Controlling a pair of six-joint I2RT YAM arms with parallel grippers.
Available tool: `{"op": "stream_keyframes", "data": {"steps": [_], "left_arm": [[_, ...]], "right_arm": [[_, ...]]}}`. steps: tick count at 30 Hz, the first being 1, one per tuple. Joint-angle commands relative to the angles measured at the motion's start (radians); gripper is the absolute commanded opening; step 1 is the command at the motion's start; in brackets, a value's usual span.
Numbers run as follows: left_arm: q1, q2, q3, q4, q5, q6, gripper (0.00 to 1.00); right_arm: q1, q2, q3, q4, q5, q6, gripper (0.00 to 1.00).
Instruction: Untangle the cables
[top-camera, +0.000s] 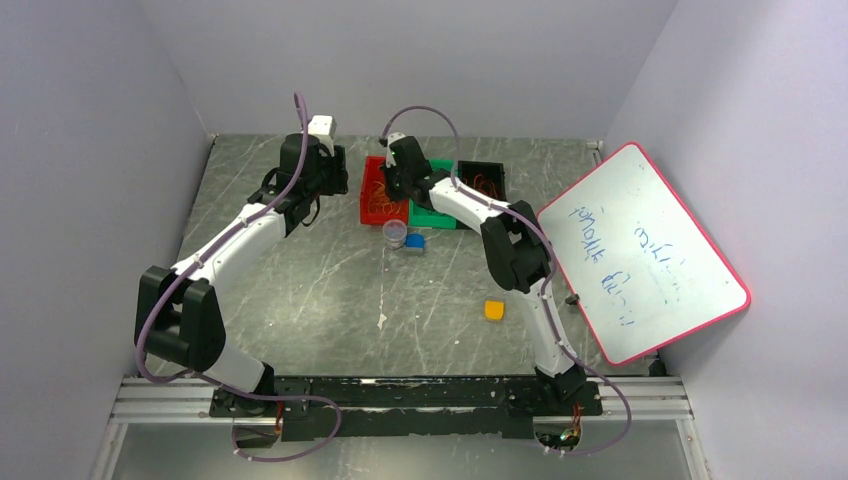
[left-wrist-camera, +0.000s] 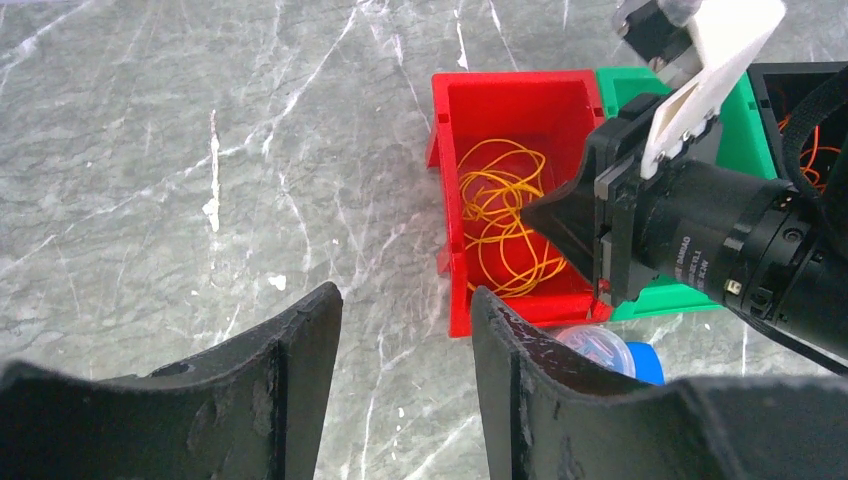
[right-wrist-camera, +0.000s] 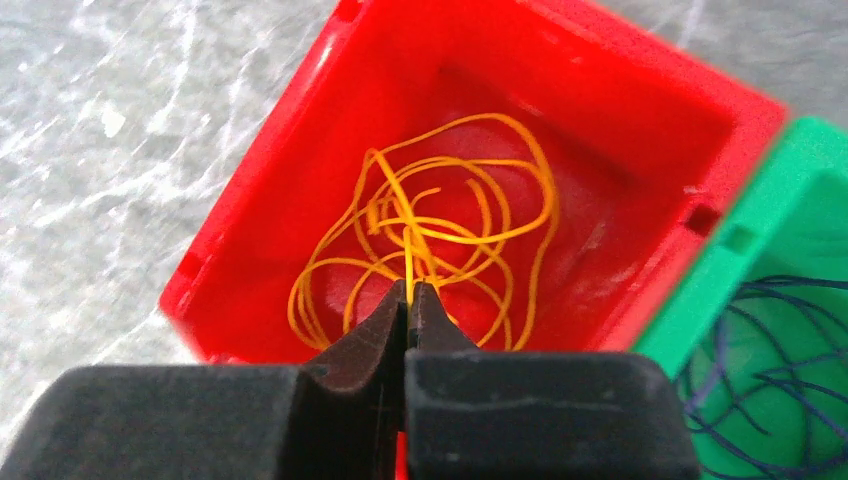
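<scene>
Yellow cable (right-wrist-camera: 450, 236): we judge it light, limp and springy; best held by one strand.
Right gripper (right-wrist-camera: 408, 300): pinched on its strand.
Left gripper (left-wrist-camera: 405, 330): spread, empty.

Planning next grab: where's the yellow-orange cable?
Top view, far centre: yellow-orange cable tangled in the red bin, left of the green bin; right gripper pinches one strand.

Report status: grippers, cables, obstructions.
Right gripper shut on thin yellow-orange cable in red plastic bin. Left gripper open, beside bin. No obstruction visible.
</scene>
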Motion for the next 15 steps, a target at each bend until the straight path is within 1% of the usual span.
{"op": "stream_keyframes", "data": {"steps": [1, 6, 9, 12, 15], "left_arm": [[0.008, -0.022, -0.001, 0.041, -0.017, 0.014, 0.55], [0.009, -0.027, 0.006, 0.037, -0.024, 0.020, 0.56], [0.008, -0.028, 0.006, 0.037, -0.026, 0.020, 0.56], [0.009, -0.027, 0.009, 0.038, -0.022, 0.020, 0.56], [0.009, -0.027, 0.009, 0.038, -0.026, 0.023, 0.56]], "right_arm": [[0.006, -0.002, 0.062, -0.010, 0.150, -0.027, 0.00], [0.017, 0.003, 0.088, 0.007, 0.228, -0.087, 0.00], [0.017, 0.041, 0.139, -0.018, 0.203, -0.121, 0.02], [0.020, 0.086, 0.196, -0.056, 0.142, -0.143, 0.05], [0.025, 0.114, 0.215, -0.065, 0.111, -0.149, 0.07]]}}
